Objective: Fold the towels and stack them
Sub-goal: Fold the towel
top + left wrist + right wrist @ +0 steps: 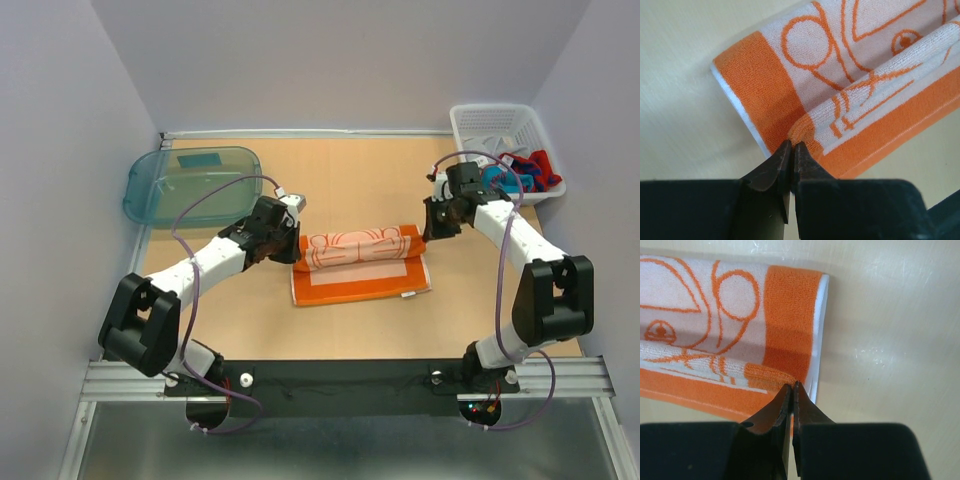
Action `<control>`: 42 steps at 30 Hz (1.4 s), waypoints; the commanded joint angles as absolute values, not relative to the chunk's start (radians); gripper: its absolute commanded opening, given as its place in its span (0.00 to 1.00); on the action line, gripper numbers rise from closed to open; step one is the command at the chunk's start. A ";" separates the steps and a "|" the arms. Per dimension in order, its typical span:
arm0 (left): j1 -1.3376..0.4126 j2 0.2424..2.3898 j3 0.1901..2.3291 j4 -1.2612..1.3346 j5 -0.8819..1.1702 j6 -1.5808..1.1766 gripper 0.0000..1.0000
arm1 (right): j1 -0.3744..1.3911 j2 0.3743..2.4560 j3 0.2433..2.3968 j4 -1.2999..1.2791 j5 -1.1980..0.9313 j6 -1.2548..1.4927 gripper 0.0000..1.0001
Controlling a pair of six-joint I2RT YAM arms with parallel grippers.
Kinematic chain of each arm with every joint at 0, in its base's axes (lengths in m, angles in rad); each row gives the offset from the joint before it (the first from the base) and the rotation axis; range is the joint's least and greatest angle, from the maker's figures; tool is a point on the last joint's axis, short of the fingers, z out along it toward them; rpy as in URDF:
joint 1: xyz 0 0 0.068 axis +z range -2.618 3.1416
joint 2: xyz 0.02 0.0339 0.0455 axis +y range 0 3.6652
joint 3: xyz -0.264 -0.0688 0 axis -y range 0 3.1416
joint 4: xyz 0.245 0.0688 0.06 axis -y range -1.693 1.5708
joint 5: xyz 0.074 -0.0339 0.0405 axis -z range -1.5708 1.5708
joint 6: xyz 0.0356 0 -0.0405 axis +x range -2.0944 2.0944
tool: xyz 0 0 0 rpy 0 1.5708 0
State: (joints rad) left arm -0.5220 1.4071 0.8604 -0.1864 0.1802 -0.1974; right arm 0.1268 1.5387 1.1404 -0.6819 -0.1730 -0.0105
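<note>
The left gripper (791, 146) pinches the orange towel (360, 264) at its 9 o'clock end, the right gripper (792, 385) at 3 o'clock, jaws narrow.

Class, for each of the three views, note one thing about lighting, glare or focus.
Top external: even, soft light with only faint shadows; the orange towel is sharp. Left wrist: the towel's pile is crisp, while the left hand is a dark, unlit shape with little detail. Right wrist: pale glare patches on the table; the right hand is equally dark.
</note>
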 commanded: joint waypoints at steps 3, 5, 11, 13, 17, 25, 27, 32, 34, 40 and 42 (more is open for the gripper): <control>-0.537 1.355 0.874 -0.314 0.066 -0.222 0.00 | 0.112 1.468 1.114 -0.696 -0.080 -0.005 0.01; -0.545 1.364 0.884 -0.322 0.061 -0.232 0.00 | 0.109 1.460 1.103 -0.701 -0.081 -0.005 0.00; -0.552 1.391 0.903 -0.386 0.057 -0.310 0.00 | 0.110 1.456 1.081 -0.719 -0.064 0.028 0.00; -0.551 1.391 0.900 -0.405 0.041 -0.336 0.00 | 0.110 1.454 1.077 -0.722 -0.063 0.028 0.01; -0.552 1.411 0.893 -0.414 0.019 -0.354 0.00 | 0.109 1.462 1.063 -0.726 -0.060 0.025 0.00; -0.551 1.508 0.890 -0.420 0.014 -0.368 0.00 | 0.109 1.517 1.037 -0.726 -0.086 0.035 0.01; -0.554 1.509 0.882 -0.417 0.021 -0.371 0.00 | 0.109 1.525 1.035 -0.726 -0.095 0.043 0.01; -0.554 1.500 0.864 -0.405 0.040 -0.383 0.00 | 0.110 1.534 1.035 -0.724 -0.095 0.055 0.01; -0.554 1.499 0.862 -0.405 0.040 -0.382 0.00 | 0.110 1.531 1.028 -0.724 -0.104 0.060 0.01; -0.555 1.473 0.865 -0.410 0.054 -0.385 0.00 | 0.110 1.496 1.008 -0.724 -0.097 0.064 0.01; -0.555 1.457 0.874 -0.422 0.057 -0.393 0.00 | 0.110 1.477 1.011 -0.724 -0.091 0.066 0.01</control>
